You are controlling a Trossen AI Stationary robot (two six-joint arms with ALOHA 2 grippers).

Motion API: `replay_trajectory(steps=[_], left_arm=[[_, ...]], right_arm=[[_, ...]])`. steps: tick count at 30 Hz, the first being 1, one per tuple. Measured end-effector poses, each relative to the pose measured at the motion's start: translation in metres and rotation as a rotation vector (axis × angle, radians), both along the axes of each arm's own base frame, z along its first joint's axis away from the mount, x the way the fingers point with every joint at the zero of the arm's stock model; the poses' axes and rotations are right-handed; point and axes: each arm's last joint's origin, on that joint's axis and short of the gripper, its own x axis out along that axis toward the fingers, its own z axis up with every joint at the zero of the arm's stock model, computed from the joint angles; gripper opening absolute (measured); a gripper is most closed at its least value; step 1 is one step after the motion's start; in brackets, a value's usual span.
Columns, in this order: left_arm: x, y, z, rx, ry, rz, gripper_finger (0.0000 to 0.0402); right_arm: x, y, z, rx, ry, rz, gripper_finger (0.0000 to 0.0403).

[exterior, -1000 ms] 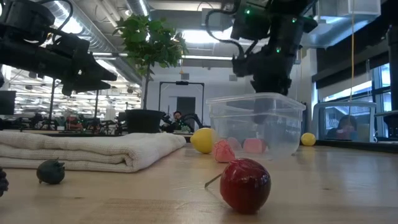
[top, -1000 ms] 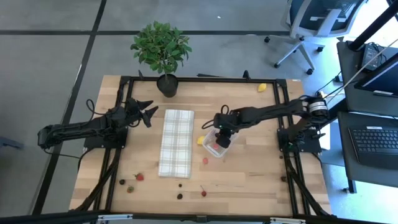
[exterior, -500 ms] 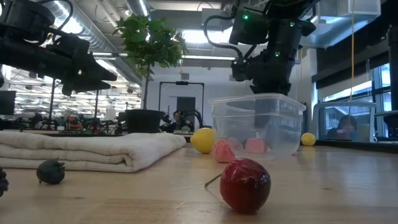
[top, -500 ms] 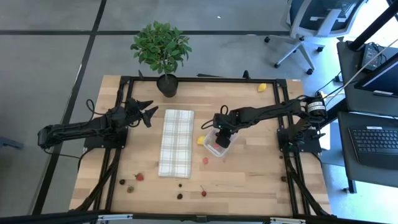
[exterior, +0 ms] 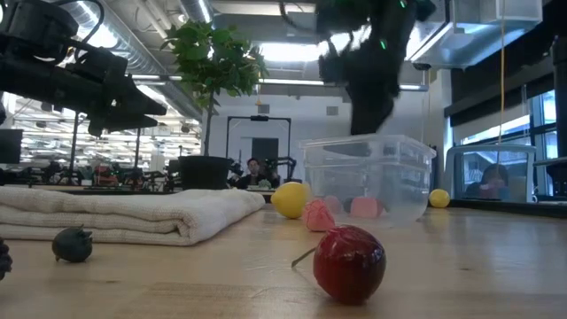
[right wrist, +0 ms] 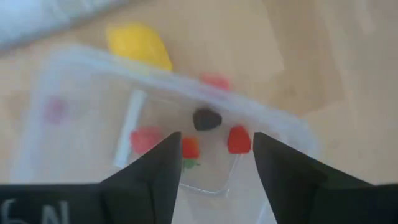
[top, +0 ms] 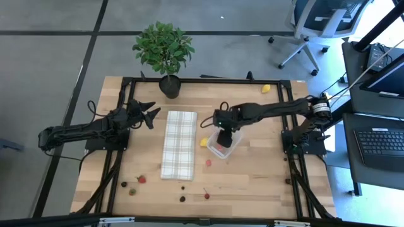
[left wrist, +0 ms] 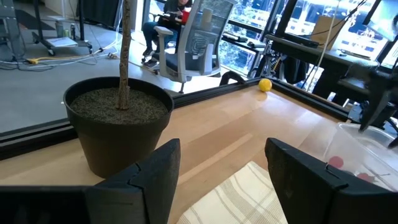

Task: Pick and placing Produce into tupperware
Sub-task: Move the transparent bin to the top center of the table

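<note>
The worktop [top: 252, 170] carried a checked cloth [top: 179, 144] at centre. Just beside it, on the right arm's side, stood the tupperware [top: 223, 144], its long axis slanting from the front left toward the back right. The right gripper [right wrist: 214, 158] hung above the tupperware, fingers apart, holding and touching nothing. Inside lay red and pink produce [right wrist: 238, 139] and one dark piece [right wrist: 206, 119] (a yellow piece [right wrist: 138, 45] lay just outside the wall). The left gripper [left wrist: 224, 168] waited open near the plant pot [left wrist: 118, 127].
</note>
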Motion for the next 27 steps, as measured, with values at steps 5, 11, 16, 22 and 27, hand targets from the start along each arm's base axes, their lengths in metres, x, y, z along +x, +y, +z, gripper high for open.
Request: replay_trajectory(steps=[5,11,16,22,27], left_arm=[[0.000,0.000,0.000,0.000,0.000,0.000,0.0228],[0.000,0.000,0.000,0.000,0.000,0.000,0.0228],[0.000,0.000,-0.001,-0.004,0.014,0.000,0.0228],[0.000,0.000,-0.002,-0.004,0.017,0.000,0.0228],[0.000,0.000,-0.002,-0.004,0.017,0.000,0.0228]], right_arm=[[0.013,0.021,0.049,0.069,-0.115,0.100,0.0199],[0.018,0.065,0.062,0.170,-0.224,0.308,0.0182],[0.019,0.094,0.045,0.229,-0.292,0.405,0.0159],[0.016,0.105,0.009,0.251,-0.331,0.407,0.0128],[0.008,0.103,-0.015,0.272,-0.279,0.361,0.0090]])
